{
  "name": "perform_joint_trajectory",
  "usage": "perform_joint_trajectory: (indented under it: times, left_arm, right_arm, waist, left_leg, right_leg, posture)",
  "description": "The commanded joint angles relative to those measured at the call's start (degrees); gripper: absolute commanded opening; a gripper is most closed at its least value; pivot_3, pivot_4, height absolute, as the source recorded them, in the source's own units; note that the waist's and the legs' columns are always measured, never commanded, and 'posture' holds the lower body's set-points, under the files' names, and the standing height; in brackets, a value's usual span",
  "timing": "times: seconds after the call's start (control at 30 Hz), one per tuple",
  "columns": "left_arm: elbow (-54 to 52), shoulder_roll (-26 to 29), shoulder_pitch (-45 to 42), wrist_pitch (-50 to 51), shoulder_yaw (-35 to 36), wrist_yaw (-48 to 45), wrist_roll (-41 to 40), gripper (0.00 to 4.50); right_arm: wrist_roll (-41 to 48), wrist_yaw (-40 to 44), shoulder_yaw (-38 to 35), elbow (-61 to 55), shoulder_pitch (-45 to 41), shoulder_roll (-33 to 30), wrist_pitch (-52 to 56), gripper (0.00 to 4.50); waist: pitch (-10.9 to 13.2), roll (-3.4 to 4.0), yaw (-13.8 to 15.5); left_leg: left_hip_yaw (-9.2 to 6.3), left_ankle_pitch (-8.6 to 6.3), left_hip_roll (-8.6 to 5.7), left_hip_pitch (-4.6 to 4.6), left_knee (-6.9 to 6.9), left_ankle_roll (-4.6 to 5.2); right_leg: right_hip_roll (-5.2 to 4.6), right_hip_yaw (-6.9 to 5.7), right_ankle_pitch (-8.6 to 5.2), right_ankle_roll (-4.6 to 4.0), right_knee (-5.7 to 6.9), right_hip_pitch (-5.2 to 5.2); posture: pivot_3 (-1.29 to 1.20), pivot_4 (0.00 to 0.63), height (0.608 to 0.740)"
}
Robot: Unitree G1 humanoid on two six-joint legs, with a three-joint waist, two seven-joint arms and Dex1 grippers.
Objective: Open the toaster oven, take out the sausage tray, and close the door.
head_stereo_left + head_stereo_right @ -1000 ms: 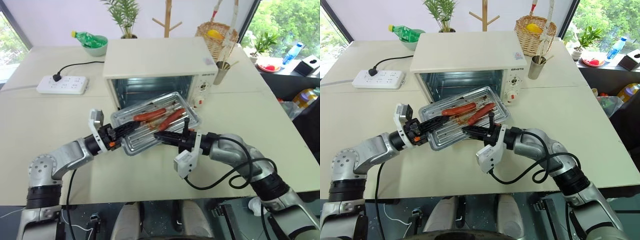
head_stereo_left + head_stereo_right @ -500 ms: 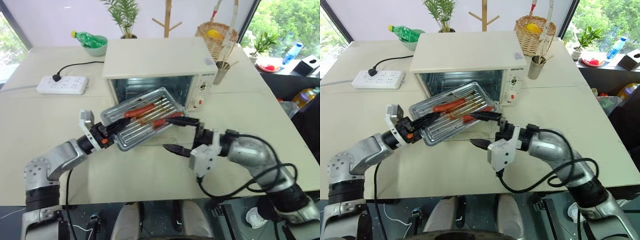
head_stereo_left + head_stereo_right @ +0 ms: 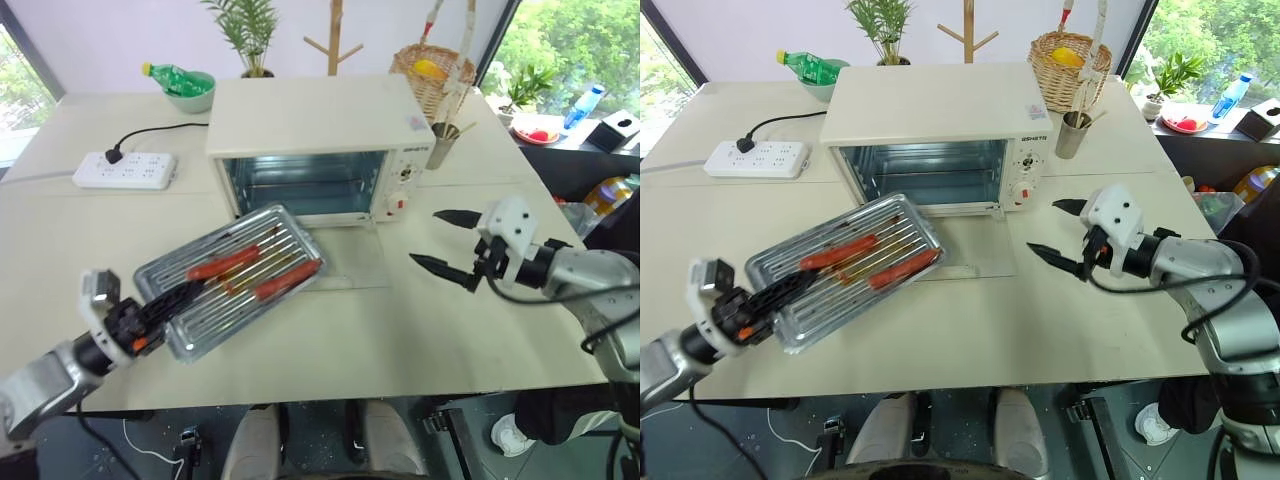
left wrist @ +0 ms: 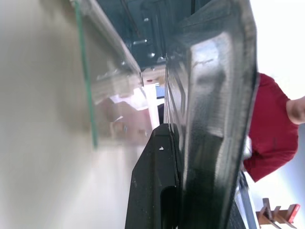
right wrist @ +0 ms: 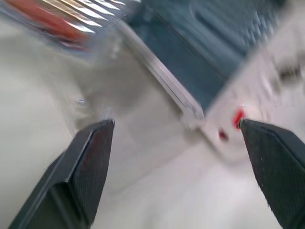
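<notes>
Since a second ago both arms have split apart: your left arm pulled the tray out and away to the near left, your right arm let go of it and swung out to the right.

Boxy cream-white toaster oven [image 3: 315, 135] sits mid-table at the far side, cavity empty. Its clear glass door [image 3: 350, 262] lies folded down flat on the table in front of the opening, so opening is done and closing is not.

Shiny silver ribbed sausage tray [image 3: 232, 277] with its reddish-orange sausages is fully out of the oven, left of the door and nearer you, held up roughly level.

Left gripper [image 3: 160, 309] is clamped on the tray's near-left rim. Right gripper [image 3: 1060, 232] is spread wide and empty, right of the door, near the knob panel.

Left, by my read: set the tray down, then lift the door shut.
</notes>
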Motion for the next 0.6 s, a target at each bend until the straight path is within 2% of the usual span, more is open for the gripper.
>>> perform_joint_trajectory:
  times: [0.03, 0.2, 0.23, 0.3, 0.37, 0.5, 0.53, 0.6]
  left_arm:
    - [-2.48, 0.88, 3.9, -1.83, 5.83, -3.99, -1.13, 0.0]
    - [-4.47, -0.7, 11.9, -4.75, 13.46, -5.74, -1.13, 0.0]
    - [-4.55, -1.11, 12.68, -5.35, 14.57, -5.72, -1.13, 0.0]
    - [-4.55, -1.79, 14.43, -6.15, 16.79, -5.89, -1.13, 0.0]
    - [-5.11, -2.59, 16.2, -7.07, 18.85, -5.81, -1.13, 0.0]
    - [-5.19, -3.5, 17.09, -8.14, 21.18, -5.74, -1.13, 0.0]
    - [-5.22, -3.39, 17.57, -8.17, 21.37, -5.72, -1.13, 0.0]
    - [-4.91, -3.43, 17.51, -8.25, 21.53, -5.64, -1.13, 0.0]
  right_arm:
    - [-0.92, -0.28, -0.97, 5.83, -2.08, 1.13, 0.8, 4.29]
    - [-5.3, 0.13, 1.72, 12.98, -3.23, 3.45, -1.99, 4.29]
    - [-6.05, 0.4, 2.12, 13.86, -3.29, 3.79, -2.64, 4.05]
    - [-6.9, 1.36, 2.97, 14.87, -3.17, 4.49, -3.69, 3.5]
    - [-7.51, 2.4, 3.86, 15.16, -2.83, 5.23, -4.83, 2.55]
    - [-8.57, 3.62, 5.11, 15.1, -2.59, 6.23, -5.95, 0.33]
    - [-8.87, 3.83, 5.78, 14.96, -2.41, 6.63, -6.14, 0.11]
    - [-9.74, 4.44, 7.42, 13.93, -1.59, 7.16, -6.54, 0.11]
  waist:
    - [0.0, 0.0, 0.11]
    - [0.0, 0.01, 0.0]
    - [0.01, 0.02, 0.01]
    - [0.0, 0.02, 0.07]
    - [0.0, 0.01, 0.03]
    - [0.0, 0.01, 0.12]
    - [0.0, 0.01, 0.14]
    - [-0.01, 0.0, 0.09]
  left_leg:
    - [0.0, 0.0, -0.03, -0.01, 0.0, 0.0]
    - [0.04, -0.02, -0.08, -0.11, -0.02, 0.02]
    - [0.05, -0.02, -0.09, -0.12, -0.03, 0.02]
    - [0.06, -0.02, -0.09, -0.13, -0.03, 0.03]
    - [0.07, -0.02, -0.09, -0.13, -0.02, 0.03]
    - [0.07, -0.03, -0.1, -0.13, -0.02, 0.03]
    - [0.07, -0.03, -0.1, -0.14, -0.02, 0.03]
    - [0.07, -0.03, -0.1, -0.13, -0.02, 0.03]
  right_leg:
    - [-0.1, 0.0, 0.0, 0.0, 0.0, -0.01]
    - [-0.2, 0.0, 0.0, 0.0, -0.07, -0.11]
    - [-0.22, 0.0, 0.0, 0.0, -0.07, -0.12]
    - [-0.19, 0.0, 0.0, 0.0, -0.07, -0.14]
    - [-0.18, 0.0, 0.0, 0.0, -0.08, -0.13]
    - [-0.18, -0.01, 0.0, 0.0, -0.08, -0.13]
    - [-0.18, -0.01, 0.0, 0.0, -0.08, -0.13]
    - [-0.17, -0.01, -0.01, 0.0, -0.08, -0.13]
  posture:
    - [0.0, 0.15, 0.74]
    - [0.0, 0.15, 0.74]
    - [0.0, 0.15, 0.74]
    - [0.0, 0.15, 0.74]
    - [0.0, 0.15, 0.74]
    - [0.0, 0.15, 0.74]
    - [0.0, 0.15, 0.74]
    - [0.0, 0.15, 0.74]
